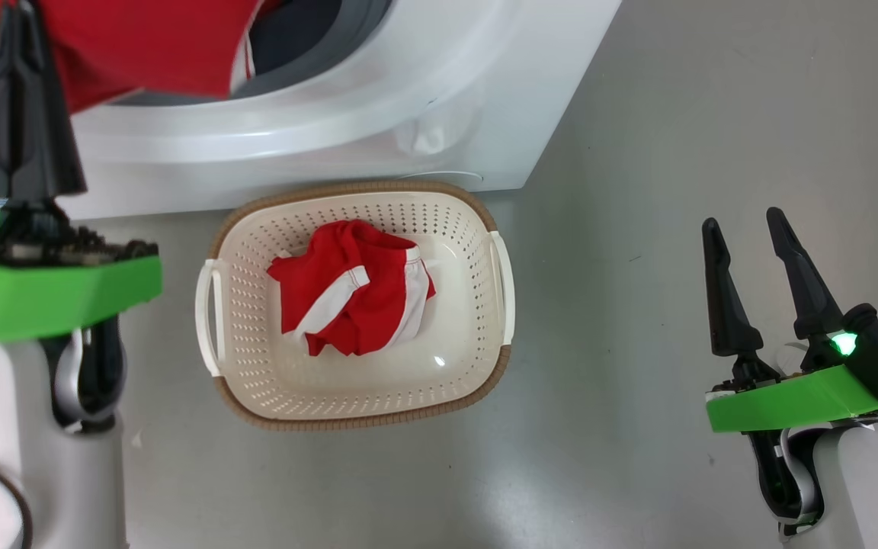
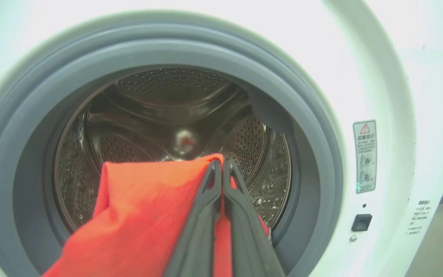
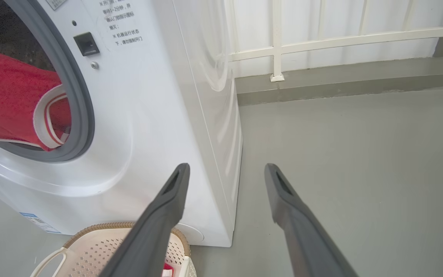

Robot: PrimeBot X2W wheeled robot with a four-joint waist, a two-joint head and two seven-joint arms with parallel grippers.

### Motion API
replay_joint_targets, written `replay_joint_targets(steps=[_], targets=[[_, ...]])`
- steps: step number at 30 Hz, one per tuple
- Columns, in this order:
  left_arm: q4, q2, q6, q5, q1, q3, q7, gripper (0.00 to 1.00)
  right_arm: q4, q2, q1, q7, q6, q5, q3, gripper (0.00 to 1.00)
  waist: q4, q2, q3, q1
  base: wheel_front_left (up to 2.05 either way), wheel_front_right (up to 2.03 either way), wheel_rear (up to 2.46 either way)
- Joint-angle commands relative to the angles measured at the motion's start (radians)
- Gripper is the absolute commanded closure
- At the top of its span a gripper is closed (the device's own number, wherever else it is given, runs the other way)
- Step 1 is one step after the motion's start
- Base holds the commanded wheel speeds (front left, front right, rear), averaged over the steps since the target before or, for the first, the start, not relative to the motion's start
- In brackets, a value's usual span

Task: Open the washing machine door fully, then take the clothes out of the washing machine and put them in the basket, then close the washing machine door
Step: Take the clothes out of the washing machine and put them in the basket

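The left gripper (image 2: 218,163) is clenched on a red garment (image 2: 144,207), its two dark fingers pressed together at the mouth of the washing machine (image 2: 379,57). The cloth trails out over the grey rubber seal (image 2: 310,127) at the lower edge of the machine's opening. The drum (image 2: 175,100) behind it looks bare, though the cloth hides its lower part. The basket (image 1: 454,221) sits close against the foot of the machine, below the opening, and already holds another red garment with white trim (image 1: 347,293). The right gripper (image 1: 740,217) hangs released off the machine's right side, fingers spread, grasping nothing. The step in hand seems to be the unloading, with the held garment partway out. Next, the left gripper would need to draw the cloth clear of the seal, carry it down over the basket and let go there, minding that the trailing end does not snag or land outside
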Motion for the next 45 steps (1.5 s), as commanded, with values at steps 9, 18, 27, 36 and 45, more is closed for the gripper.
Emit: replay_joint_targets(steps=[9, 18, 27, 36, 45], targets=[[-0.214, 0.005, -0.006, -0.002, 0.123, 0.024, -0.008, 1.0, -0.022, -0.004, 0.03, -0.006, 0.006, -0.016, 0.021, 0.0, 0.002, 0.0, -0.004, 0.0, 0.0, 0.0, 0.0], [-0.074, -0.003, -0.006, -0.013, 0.189, -0.056, -0.008, 1.0, -0.027, -0.004, 0.021, -0.006, 0.006, -0.011, 0.038, 0.0, -0.012, 0.0, 0.024, 0.0, 0.0, 0.0, 0.0], [0.217, 0.018, -0.006, -0.029, 0.153, -0.164, -0.008, 1.0, -0.04, -0.004, 0.0, -0.006, 0.006, 0.0, 0.04, 0.0, -0.043, 0.0, 0.099, 0.0, 0.0, 0.0, 0.0], [0.434, 0.035, -0.006, -0.028, 0.057, -0.224, -0.008, 1.0, -0.054, -0.004, -0.026, -0.006, 0.006, 0.011, 0.044, 0.0, -0.063, 0.0, 0.18, 0.0, 0.0, 0.0, 0.0], [0.651, 0.054, -0.006, -0.036, -0.056, -0.307, -0.008, 1.0, -0.068, -0.004, -0.06, -0.006, 0.006, 0.01, 0.042, 0.0, -0.073, 0.0, 0.268, 0.0, 0.0, 0.0, 0.0]])
